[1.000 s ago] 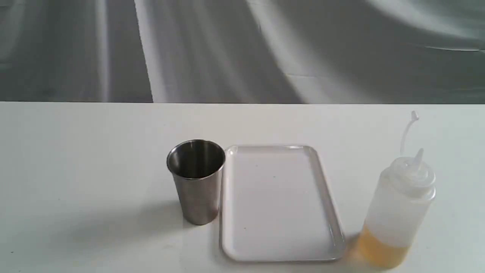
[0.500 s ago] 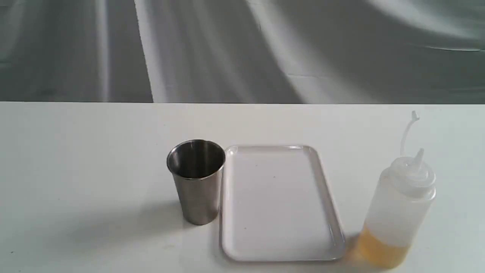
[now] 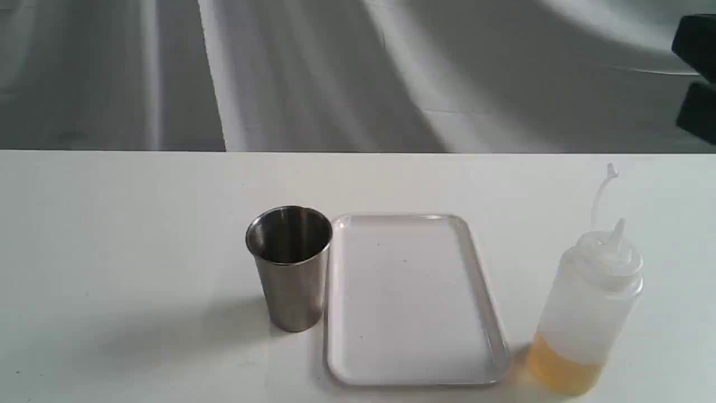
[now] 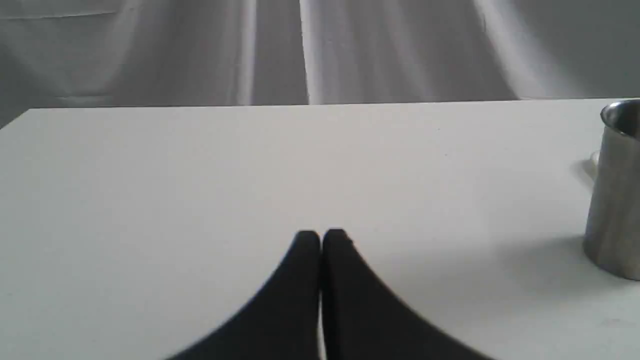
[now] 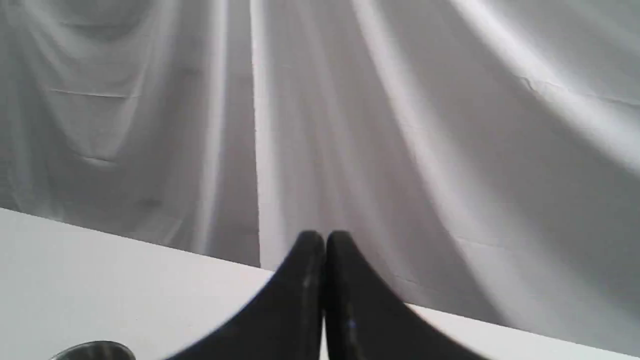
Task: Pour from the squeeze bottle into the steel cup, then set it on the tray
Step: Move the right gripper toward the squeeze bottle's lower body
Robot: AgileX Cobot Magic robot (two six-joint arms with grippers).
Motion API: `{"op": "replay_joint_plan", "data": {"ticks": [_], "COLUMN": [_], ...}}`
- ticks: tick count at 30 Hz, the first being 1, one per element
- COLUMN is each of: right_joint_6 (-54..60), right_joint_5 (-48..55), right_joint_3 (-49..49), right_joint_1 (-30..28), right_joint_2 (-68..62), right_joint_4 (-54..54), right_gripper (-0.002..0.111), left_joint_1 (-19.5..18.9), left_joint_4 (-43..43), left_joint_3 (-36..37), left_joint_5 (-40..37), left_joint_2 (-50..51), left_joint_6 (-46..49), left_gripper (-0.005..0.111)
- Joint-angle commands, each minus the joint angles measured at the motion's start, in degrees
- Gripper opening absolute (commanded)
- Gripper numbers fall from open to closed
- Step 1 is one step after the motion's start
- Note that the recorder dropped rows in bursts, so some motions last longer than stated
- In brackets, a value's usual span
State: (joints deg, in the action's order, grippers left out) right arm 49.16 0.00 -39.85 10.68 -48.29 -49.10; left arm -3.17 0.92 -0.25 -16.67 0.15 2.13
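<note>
Here's the table [image 3: 112, 224], white and broad, with a grey draped cloth [image 3: 335, 73] hanging behind it. In the exterior view the steel cup [image 3: 290, 266] stands upright just left of the tray [image 3: 411, 302], its base right beside the tray's rim, so close that I can't say whether they touch. The tray lies flat with nothing on it. Just to the right of the tray stands the squeeze bottle [image 3: 587, 313], upright on the table, amber liquid pooled in its lowest part, the cone nozzle [image 3: 618, 229] uncapped and the thin cap strap [image 3: 603, 190] curling up above it. Nothing touches the bottle or the cup. Over on the left wrist view, the left fingers [image 4: 300, 270] are pressed together, tips meeting, gripping nothing, hovering low over bare table with the cup at the edge of that picture. On the right wrist view the right fingers [image 5: 305, 270] are likewise pinched together and empty, raised and aimed toward the cloth, with the rim of the cup just peeking into the corner. Two dark blocks [image 3: 696, 33] poke in at the upper right edge of the exterior view, probably part of the right arm, though they're cropped too hard to be sure.
</note>
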Motion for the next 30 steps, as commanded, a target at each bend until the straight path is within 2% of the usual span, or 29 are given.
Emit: {"op": "replay_joint_plan", "data": {"ticks": [1, 7, 14, 22, 30], "right_joint_6": [0.54, -0.19, -0.34, -1.22, -1.22], "right_joint_5": [-1.58, -8.34, -9.85, -11.09, -7.73], "right_joint_3": [0.43, 7.81, 15.53, 16.83, 16.83], "right_joint_1": [0.83, 0.83, 0.83, 0.83, 0.83], "right_joint_2": [0.04, 0.99, 1.5, 1.5, 1.5], "right_joint_4": [0.47, -1.21, -1.08, -2.51, -2.49], "right_gripper": [0.0, 0.0, 0.0, 0.0, 0.0], "left_joint_1": [0.46, 0.46, 0.46, 0.46, 0.46], "left_joint_4": [0.04, 0.04, 0.04, 0.04, 0.04], "left_joint_3": [0.25, 0.25, 0.25, 0.25, 0.25], "left_joint_5": [0.42, 0.42, 0.42, 0.42, 0.42], "left_joint_2": [-0.15, -0.15, -0.15, -0.15, -0.15], "left_joint_6": [-0.03, -0.28, -0.28, -0.05, -0.05], "left_gripper": [0.0, 0.0, 0.0, 0.0, 0.0]}}
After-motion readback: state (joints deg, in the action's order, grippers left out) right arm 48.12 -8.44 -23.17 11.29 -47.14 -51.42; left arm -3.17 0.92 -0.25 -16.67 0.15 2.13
